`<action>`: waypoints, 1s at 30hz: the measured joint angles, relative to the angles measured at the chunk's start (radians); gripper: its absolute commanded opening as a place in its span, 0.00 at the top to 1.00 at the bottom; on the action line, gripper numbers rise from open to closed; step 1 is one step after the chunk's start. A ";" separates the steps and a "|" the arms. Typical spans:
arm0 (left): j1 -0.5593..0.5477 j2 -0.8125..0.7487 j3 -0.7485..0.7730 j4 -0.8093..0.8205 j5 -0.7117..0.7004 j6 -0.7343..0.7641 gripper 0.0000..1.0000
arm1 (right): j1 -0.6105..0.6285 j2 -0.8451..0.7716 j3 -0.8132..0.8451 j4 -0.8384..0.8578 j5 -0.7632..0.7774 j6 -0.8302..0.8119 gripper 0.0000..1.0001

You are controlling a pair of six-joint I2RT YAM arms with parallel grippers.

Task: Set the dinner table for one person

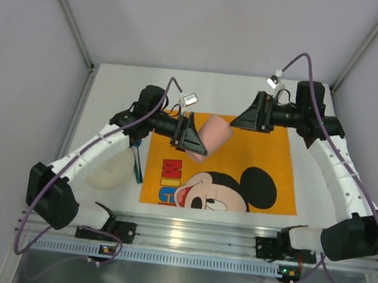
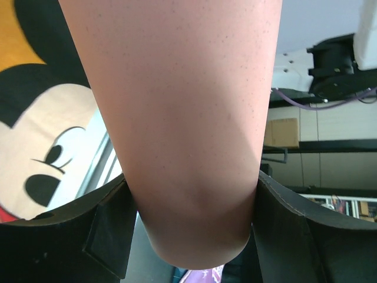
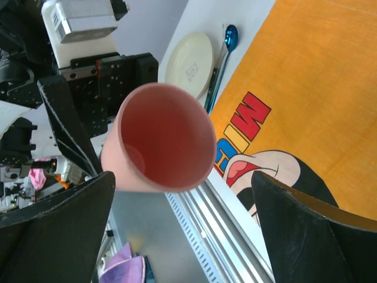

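A pink cup [image 1: 214, 134] hangs tilted on its side above the orange Mickey Mouse mat [image 1: 269, 157], which lies on the white dinner table [image 1: 201, 92]. My left gripper [image 1: 198, 138] is shut on the cup's base end. In the left wrist view the cup [image 2: 182, 118] fills the frame, with a black finger [image 2: 106, 236] pressed on either side. My right gripper [image 1: 237, 118] is open just to the right of the cup's mouth and does not touch it. From the right wrist the cup's empty red inside [image 3: 162, 138] faces me between wide-apart fingers [image 3: 53, 230].
A cream plate [image 1: 112, 171] lies on the table left of the mat, with blue-handled cutlery [image 1: 136, 164] beside it; both also show from the right wrist, plate [image 3: 189, 56] and blue spoon [image 3: 231, 35]. A metal rail [image 1: 192, 234] runs along the near edge.
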 measured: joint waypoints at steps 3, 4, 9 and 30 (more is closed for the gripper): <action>-0.037 -0.024 -0.026 0.053 0.014 -0.055 1.00 | 0.005 0.000 -0.003 0.020 -0.005 0.008 0.00; -0.048 -0.024 -0.029 0.064 0.016 -0.072 1.00 | 0.006 0.000 -0.003 0.029 -0.006 0.009 0.00; -0.075 -0.024 -0.038 0.091 0.006 -0.110 1.00 | 0.019 0.000 -0.015 0.062 -0.013 0.023 0.00; -0.105 0.057 -0.044 0.198 0.029 -0.150 1.00 | 0.053 -0.116 -0.273 0.431 -0.150 0.289 1.00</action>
